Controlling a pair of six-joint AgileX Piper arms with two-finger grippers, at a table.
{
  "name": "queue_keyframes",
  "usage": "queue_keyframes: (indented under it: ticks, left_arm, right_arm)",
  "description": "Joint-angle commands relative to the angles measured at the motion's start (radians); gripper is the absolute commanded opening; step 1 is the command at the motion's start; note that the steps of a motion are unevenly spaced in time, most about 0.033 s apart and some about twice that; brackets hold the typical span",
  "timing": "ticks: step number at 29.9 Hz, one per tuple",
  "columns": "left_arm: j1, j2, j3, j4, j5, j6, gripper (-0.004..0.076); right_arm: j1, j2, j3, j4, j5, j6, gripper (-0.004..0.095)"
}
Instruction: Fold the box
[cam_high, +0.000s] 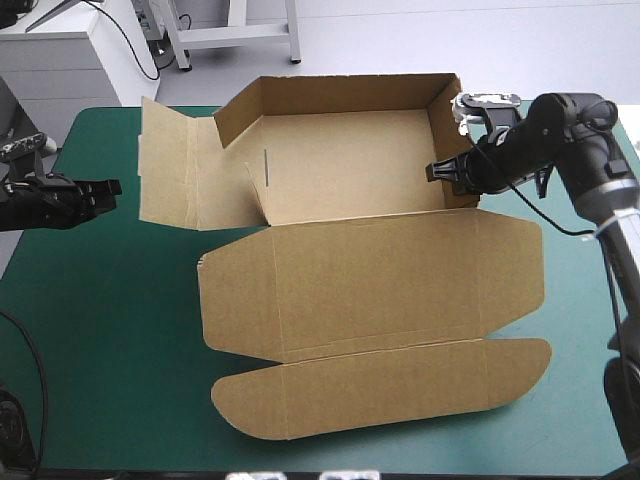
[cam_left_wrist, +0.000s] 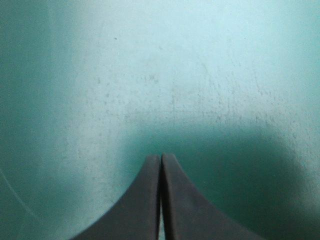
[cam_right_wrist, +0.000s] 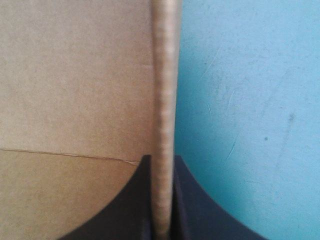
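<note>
Rounded tuck flap (cam_high: 380, 392) sits lowest in the high view, at the near edge of the box (cam_high: 370, 290). It lies flat on the teal-green cover (cam_high: 110, 330) of the table.

- Box: brown board, centre of frame, open. Lid panel flat, between the tuck flap and the tray.
- Tray (cam_high: 350, 160): upper centre. Back wall and right wall upright. On the left, a short wall piece stands, and an outer panel (cam_high: 175, 170) lies spread toward the left of frame.
- Right tool (cam_high: 437, 172): enters from the upper right and pinches the tray's right wall near its front corner. In the right wrist view the black fingers (cam_right_wrist: 200, 210) are all but closed, with the board's edge running straight up between them. Brown board lies on one side of that edge, teal-green cover on the other.
- Left tool (cam_high: 112, 187): left of frame, over bare cover, apart from the spread outer panel. In the left wrist view its fingers (cam_left_wrist: 140, 200) are pressed together into one pointed arch with nothing between them. Only cover lies ahead.
</note>
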Motion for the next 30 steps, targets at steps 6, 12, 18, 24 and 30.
queue_keyframes:
  ticks: [6, 12, 18, 24, 30]
  left_arm:
    - [-0.001, 0.052, -0.026, -0.123, -0.044, -0.005, -0.0008]
    - [-0.104, 0.069, -0.027, -0.172, -0.047, 0.004, -0.0009]
    - [-0.267, 0.069, -0.027, -0.177, -0.05, 0.002, -0.0009]
    - [-0.362, 0.039, -0.027, -0.189, -0.069, -0.009, -0.0009]
    - [-0.364, -0.034, -0.027, -0.246, -0.065, -0.019, -0.0009]
  right_arm:
    - [-0.006, -0.198, 0.035, 0.061, 0.009, -0.048, -0.0014]
    - [-0.006, -0.198, 0.035, 0.151, -0.007, -0.078, -0.0014]
    - [-0.006, -0.17, 0.035, 0.159, -0.022, -0.081, -0.0014]
    - [-0.004, -0.125, 0.035, 0.126, -0.02, -0.081, -0.0014]
    - [-0.004, -0.102, 0.035, 0.069, -0.03, -0.064, -0.0014]
